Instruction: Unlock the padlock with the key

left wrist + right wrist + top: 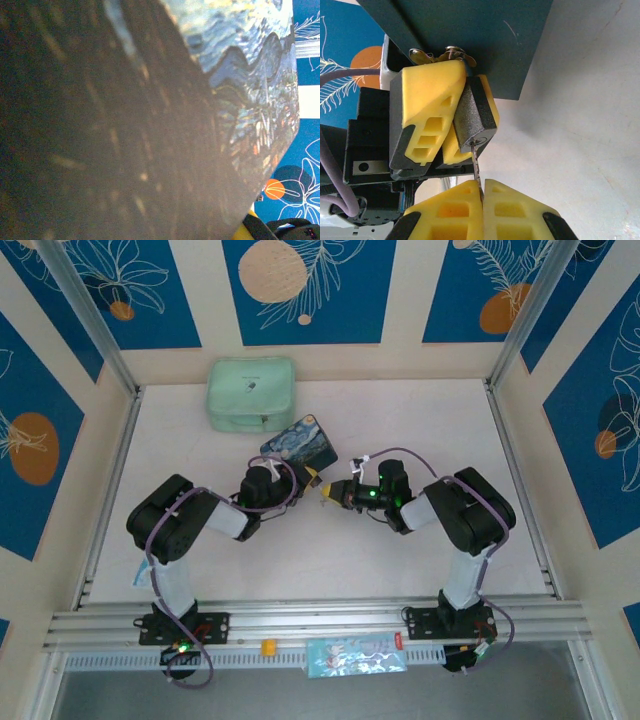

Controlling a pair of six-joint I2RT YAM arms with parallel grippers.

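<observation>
The padlock [476, 117] is small with a dark rough body, and it hangs from the latch [451, 52] of the swirl-painted tin box [300, 442]. My left gripper [305, 480] is shut on the padlock, one yellow finger [427, 105] on each side of its body. The thin silvery key [477, 167] has its blade tip in the keyhole at the padlock's bottom face. My right gripper [482, 192] is shut on the key's other end, just below the padlock. In the left wrist view the tin box [240, 75] is very close and blurred.
A mint-green zip pouch [250, 392] lies at the back of the white table [420, 420], behind the box. A patterned packet [355, 655] and a small yellow piece [268, 646] sit on the front rail. Painted walls close in the sides.
</observation>
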